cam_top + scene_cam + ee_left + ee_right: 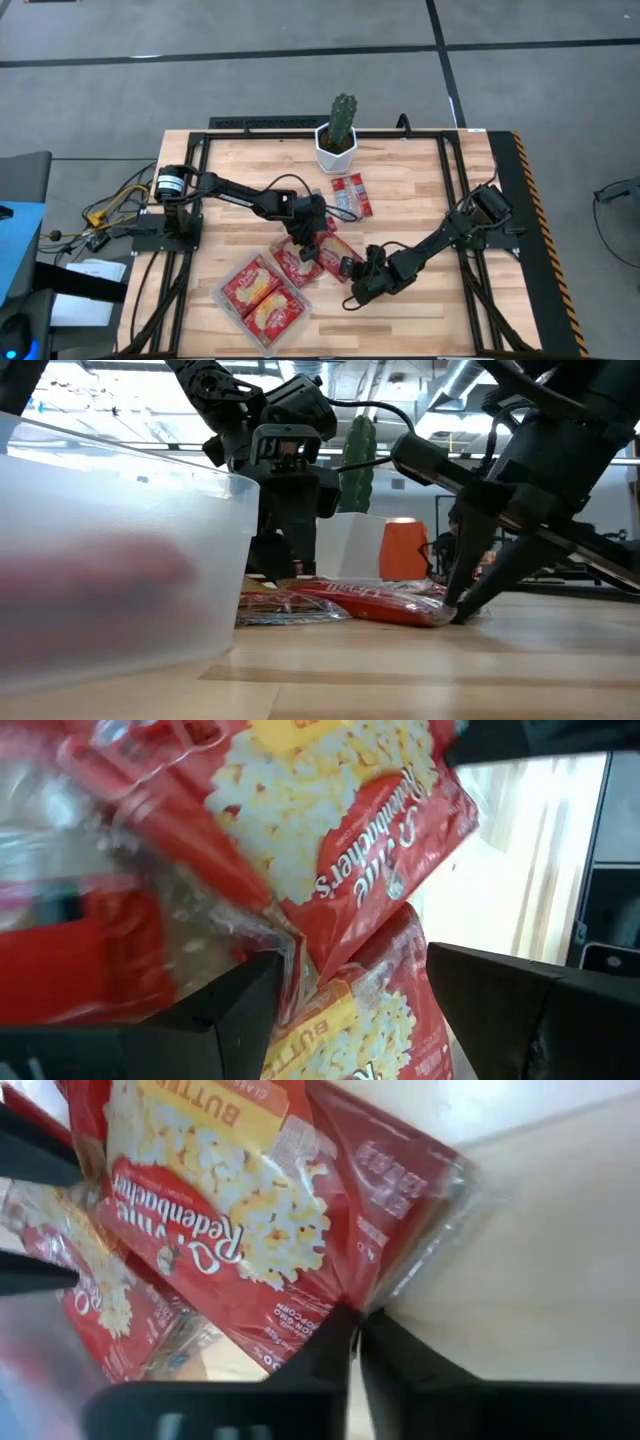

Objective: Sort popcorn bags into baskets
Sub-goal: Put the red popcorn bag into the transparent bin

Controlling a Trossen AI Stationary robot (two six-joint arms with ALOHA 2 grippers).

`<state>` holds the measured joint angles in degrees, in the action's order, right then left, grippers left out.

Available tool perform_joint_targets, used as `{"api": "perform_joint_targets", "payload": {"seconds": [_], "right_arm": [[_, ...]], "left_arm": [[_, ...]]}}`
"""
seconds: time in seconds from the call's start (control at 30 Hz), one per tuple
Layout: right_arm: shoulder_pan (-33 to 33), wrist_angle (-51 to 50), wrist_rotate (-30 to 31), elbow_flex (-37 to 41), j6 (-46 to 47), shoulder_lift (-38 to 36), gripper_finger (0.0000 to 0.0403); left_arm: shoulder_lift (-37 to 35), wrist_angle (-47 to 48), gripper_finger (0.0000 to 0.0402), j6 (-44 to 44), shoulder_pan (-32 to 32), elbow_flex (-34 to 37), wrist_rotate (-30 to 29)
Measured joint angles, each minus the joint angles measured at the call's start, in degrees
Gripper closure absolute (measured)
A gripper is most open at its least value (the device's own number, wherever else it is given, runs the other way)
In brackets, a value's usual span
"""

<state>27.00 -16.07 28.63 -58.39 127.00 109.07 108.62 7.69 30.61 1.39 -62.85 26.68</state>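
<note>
While your right gripper (355, 1330) has its two fingers pressed together on the corner of a large popcorn bag (230, 1210) at the table's middle, your left gripper (345, 990) stands partly open over the neighbouring bags (300, 262), its fingers on either side of them. You see the clear basket (262, 300) just beside, toward the front, with two bags inside. Two slim packets (351, 193) lie near the cactus pot (337, 152).

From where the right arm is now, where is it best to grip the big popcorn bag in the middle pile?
Probably at its crimped end seam. The big popcorn bag lies flat on the table, so its broad face gives nothing to pinch. The thin edge facing the right gripper sticks out free of the other bags; come in low from that side.
</note>
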Motion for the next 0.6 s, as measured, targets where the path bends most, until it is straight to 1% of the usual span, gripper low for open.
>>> {"api": "perform_joint_targets", "payload": {"seconds": [0.07, 0.2, 0.3, 0.43, 0.6], "right_arm": [[0.0, 0.02, 0.52, 0.0, -0.53, -0.05, 0.0392], [0.23, -0.06, 0.81, 0.08, -1.69, -0.79, 0.0392], [0.02, -1.32, 1.8, -0.03, -5.06, -1.64, 0.0397], [-0.61, -1.37, 1.27, -1.71, -8.7, -2.26, 0.0398], [-1.03, -1.26, 0.15, -4.88, -14.24, -2.33, 0.0399]], "left_arm": [[0.0, 0.59, 0.0162, 0.02, 0.0, 0.01, 0.76], [0.0, 2.04, 0.0162, 0.1, 0.36, 0.0, 5.36], [0.01, 2.84, 0.0162, 1.09, 0.57, 0.0, 9.41], [0.0, 3.02, 0.0162, 4.06, 0.59, 0.01, 15.03], [-1.06, 4.05, 0.0162, 7.29, 0.52, 0.02, 18.51]]}}
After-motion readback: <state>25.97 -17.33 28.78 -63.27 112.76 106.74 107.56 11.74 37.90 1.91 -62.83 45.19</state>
